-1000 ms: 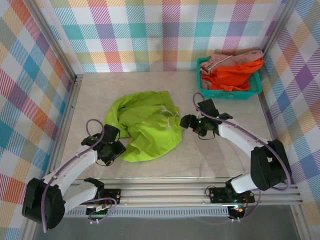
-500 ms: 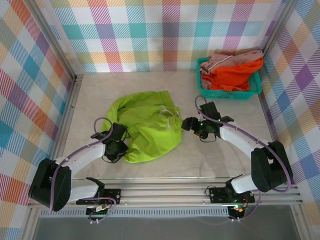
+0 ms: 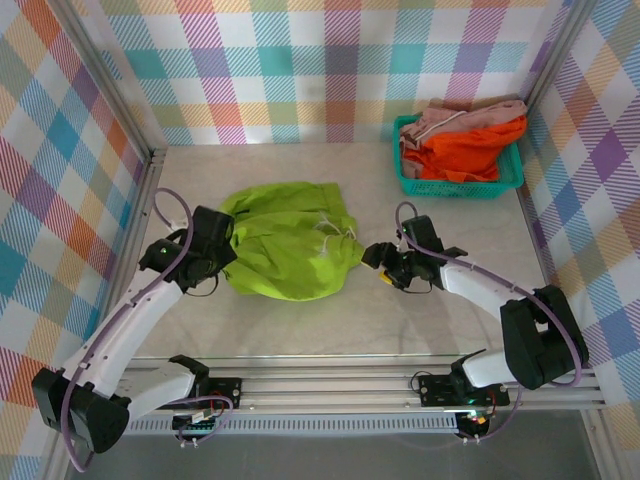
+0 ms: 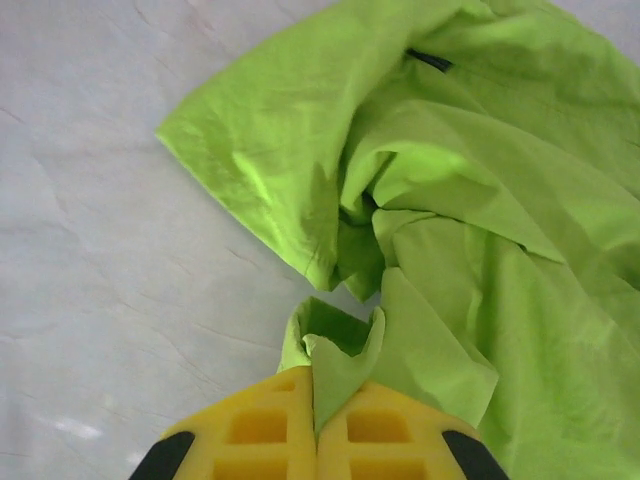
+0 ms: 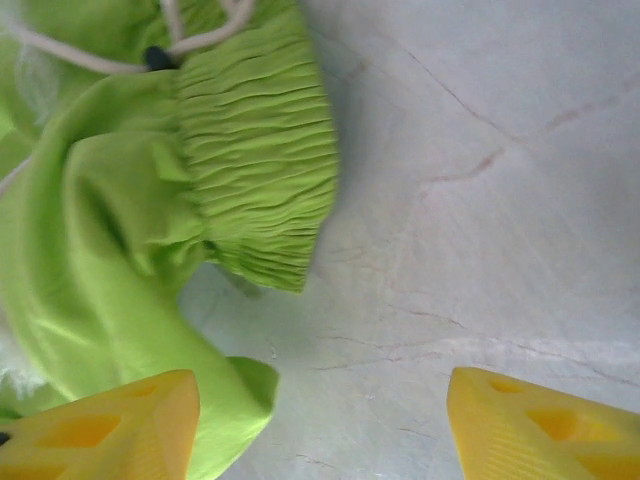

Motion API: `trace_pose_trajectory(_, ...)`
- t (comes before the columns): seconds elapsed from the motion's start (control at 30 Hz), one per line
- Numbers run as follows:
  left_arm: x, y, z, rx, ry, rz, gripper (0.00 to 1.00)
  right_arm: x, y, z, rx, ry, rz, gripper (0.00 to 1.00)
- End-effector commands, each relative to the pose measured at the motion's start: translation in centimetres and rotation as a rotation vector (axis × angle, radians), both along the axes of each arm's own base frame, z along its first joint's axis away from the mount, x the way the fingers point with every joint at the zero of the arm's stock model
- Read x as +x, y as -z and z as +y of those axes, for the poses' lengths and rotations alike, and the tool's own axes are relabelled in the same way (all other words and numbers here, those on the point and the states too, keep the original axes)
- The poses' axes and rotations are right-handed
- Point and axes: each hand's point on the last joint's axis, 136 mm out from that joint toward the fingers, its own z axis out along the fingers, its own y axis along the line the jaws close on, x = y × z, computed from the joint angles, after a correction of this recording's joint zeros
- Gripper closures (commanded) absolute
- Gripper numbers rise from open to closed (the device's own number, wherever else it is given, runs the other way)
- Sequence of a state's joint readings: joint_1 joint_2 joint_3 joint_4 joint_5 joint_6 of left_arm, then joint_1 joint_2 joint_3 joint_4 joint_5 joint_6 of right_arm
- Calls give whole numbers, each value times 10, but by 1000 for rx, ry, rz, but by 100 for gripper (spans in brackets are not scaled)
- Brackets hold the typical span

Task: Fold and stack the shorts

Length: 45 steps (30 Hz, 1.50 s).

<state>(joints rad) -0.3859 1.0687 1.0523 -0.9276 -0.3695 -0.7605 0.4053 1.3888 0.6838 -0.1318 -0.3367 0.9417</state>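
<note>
Backdrop: pastel plaid walls close in a pale marbled table (image 3: pixel 440 300), and we work from its near edge.
Green pair: the soft lime green fabric shorts (image 3: pixel 290 255) lie crumpled in a loose heap at mid-table, between our two arms, not yet spread or folded.
Other pairs: the bright orange fabric shorts (image 3: pixel 470 150) and the dusty pink fabric shorts (image 3: pixel 470 115) sit piled in the teal plastic mesh basket (image 3: pixel 450 187) at the far right corner, pink on top and behind.
Left claw: the left claw (image 4: pixel 322 390) is pinched tight on a small tuck of green cloth at the heap's left edge; the cloth rises in a peak from between the yellow fingers.
Right claw: the right claw (image 5: pixel 325 420) stands wide apart, low over the table just beside the heap's right edge, with a flap of green against its one finger (image 5: pixel 110 415) and nothing gripped.
Waistband: the ruched elastic waistband (image 5: pixel 255 170) and a white drawstring (image 5: pixel 60 55) face the right claw.
Handling: we judge the cloth thin, light and limp; it will drape and bunch, not hold a shape, and may slide easily over the smooth table.
Where to hold: we would take the waistband's corner on the right, since the gathered elastic gives a thicker, surer bite than a single layer, and keep clear of the loose drawstring.
Risk: a pinch on one layer alone could drag the heap instead of opening it.
</note>
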Motion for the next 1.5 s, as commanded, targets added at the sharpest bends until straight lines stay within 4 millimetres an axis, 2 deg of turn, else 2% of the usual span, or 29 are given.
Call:
trace_pose_trajectory(0.0, -9, -2, 32, 145, -37, 46, 100, 4, -9, 11, 138, 89, 15, 36)
trace_pose_trajectory(0.17, -3, 5, 49, 149, -93, 48, 100, 6, 0, 30, 184, 117, 35, 40)
trace_pose_trajectory(0.37, 6, 25, 42, 91, -83, 80, 100, 17, 8, 56, 243, 118, 79, 46)
trace_pose_trajectory(0.63, 4, 33, 39, 72, -71, 81, 100, 37, 14, 72, 261, 120, 57, 41)
trace_pose_trajectory(0.97, 2, 41, 35, 53, -57, 92, 100, 49, 31, 82, 289, 142, 78, 41)
trace_pose_trajectory(1.17, 2, 45, 32, 33, -48, 88, 100, 61, 18, 85, 385, 198, 14, 43)
trace_pose_trajectory(1.37, 5, 45, 29, 16, -42, 76, 100, 71, 0, 103, 540, 190, -19, 45)
trace_pose_trajectory(1.47, 5, 45, 28, 14, -41, 76, 100, 72, -5, 108, 585, 180, -23, 50)
